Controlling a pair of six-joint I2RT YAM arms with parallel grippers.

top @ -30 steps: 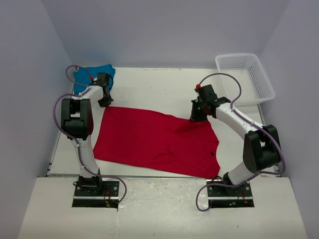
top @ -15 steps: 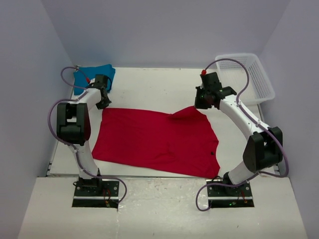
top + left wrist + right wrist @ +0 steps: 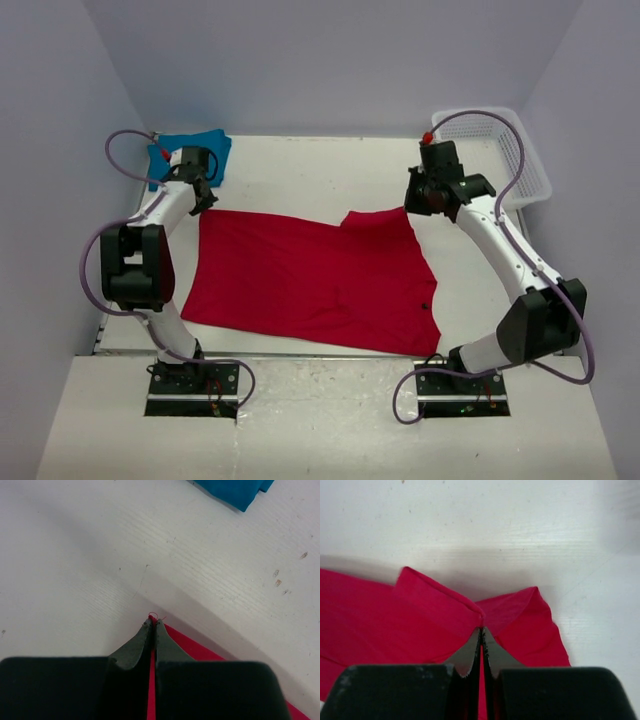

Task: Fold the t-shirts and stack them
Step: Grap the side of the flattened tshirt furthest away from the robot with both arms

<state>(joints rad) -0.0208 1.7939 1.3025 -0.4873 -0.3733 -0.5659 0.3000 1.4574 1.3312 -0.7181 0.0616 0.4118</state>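
Teal-blue t-shirt (image 3: 205, 148) lay bunched in the far left corner of the table (image 3: 300, 175), and it was apart from the other cloth. Just in front of it, your left gripper (image 3: 152, 622) was clenched on the far left corner of the red t-shirt (image 3: 310, 280). In the left wrist view you could see both fingers pressed together on the thin red edge, with a small red thread showing at the tips. The red t-shirt was spread wide over the middle of the table, between your two arms, and most of it lay flat. A small dark mark (image 3: 427, 306) showed on it near its right edge. At the far right corner of this shirt, your right gripper (image 3: 481, 629) was also clamped on the cloth. There the fabric rose into a little peak at the fingertips, with one fold going to the left and one to the right. I could not tell how high this corner was above the table. A white mesh basket (image 3: 520, 150) stood in the far right corner, apart from the shirt.
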